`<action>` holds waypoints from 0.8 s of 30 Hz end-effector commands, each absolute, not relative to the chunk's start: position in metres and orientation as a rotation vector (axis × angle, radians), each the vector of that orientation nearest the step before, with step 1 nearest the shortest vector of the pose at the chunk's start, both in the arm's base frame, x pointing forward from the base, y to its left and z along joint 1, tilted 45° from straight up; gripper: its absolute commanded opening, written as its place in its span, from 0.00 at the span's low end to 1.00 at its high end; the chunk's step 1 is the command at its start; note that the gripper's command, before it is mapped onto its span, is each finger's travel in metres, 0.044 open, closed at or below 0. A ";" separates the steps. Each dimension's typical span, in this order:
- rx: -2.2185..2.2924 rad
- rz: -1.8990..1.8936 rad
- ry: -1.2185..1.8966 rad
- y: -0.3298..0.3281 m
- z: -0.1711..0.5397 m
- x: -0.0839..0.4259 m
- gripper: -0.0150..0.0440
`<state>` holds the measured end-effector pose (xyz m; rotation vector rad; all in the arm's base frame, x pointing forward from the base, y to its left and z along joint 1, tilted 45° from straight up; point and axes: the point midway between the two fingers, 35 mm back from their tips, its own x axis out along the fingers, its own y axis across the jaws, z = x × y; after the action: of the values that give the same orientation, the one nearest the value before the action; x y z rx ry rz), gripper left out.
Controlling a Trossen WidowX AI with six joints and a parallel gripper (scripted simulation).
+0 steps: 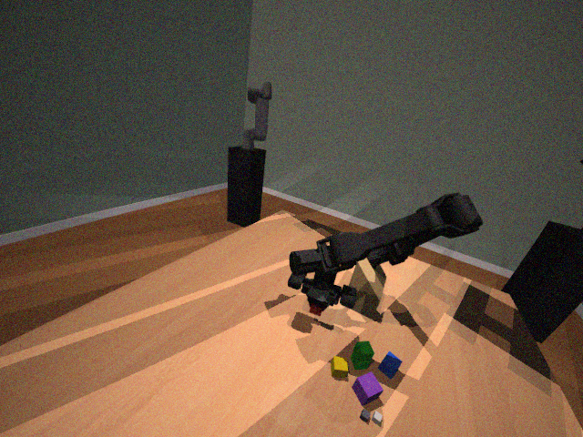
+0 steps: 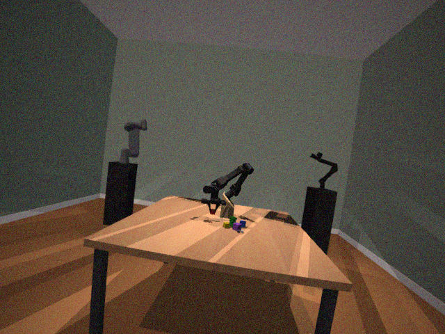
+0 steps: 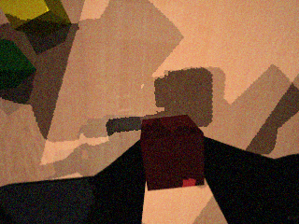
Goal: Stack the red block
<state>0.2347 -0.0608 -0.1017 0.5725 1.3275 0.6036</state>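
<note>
A wooden table [image 2: 272, 259] on dark legs carries everything here, its top crossed by broad bands of light and hard-edged shadow. Over its middle reaches the black arm [image 1: 385, 235], bent down at the wrist so that the gripper [image 1: 316, 305] points at the tabletop. The fingers are drawn partway in and clamped on the red block [image 3: 173, 151], one dark finger pressed against each side of it in the wrist view.

The red block is a plain cube, deep maroon in the shade of the gripper, with only a small bright red patch catching light near its lower edge. It hangs raised off the wood: in the wrist view its square shadow [image 3: 184, 95] lies apart from it on the table, and in the top view only its underside [image 1: 315, 309] peeks out below the fingers.

The green tower [image 1: 362, 354] stands upright, well apart from the held block, toward the near side of the table. Close around it sit a purple block [image 1: 366, 387], a blue block [image 1: 390, 363] and a yellow block [image 1: 339, 367], the yellow one just beside the tower's foot. Two tiny grey cubes [image 1: 371, 416] lie side by side in front of the purple block
</note>
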 end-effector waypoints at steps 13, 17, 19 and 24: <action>0.555 0.598 1.323 -0.106 -0.058 0.228 0.25; 0.555 0.598 1.323 -0.106 -0.058 0.227 0.25; 0.555 0.596 1.324 -0.104 -0.055 0.230 0.25; 0.550 0.586 1.328 -0.088 -0.034 0.247 0.25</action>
<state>0.2378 -0.0952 -0.0452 0.5542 1.3348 0.5895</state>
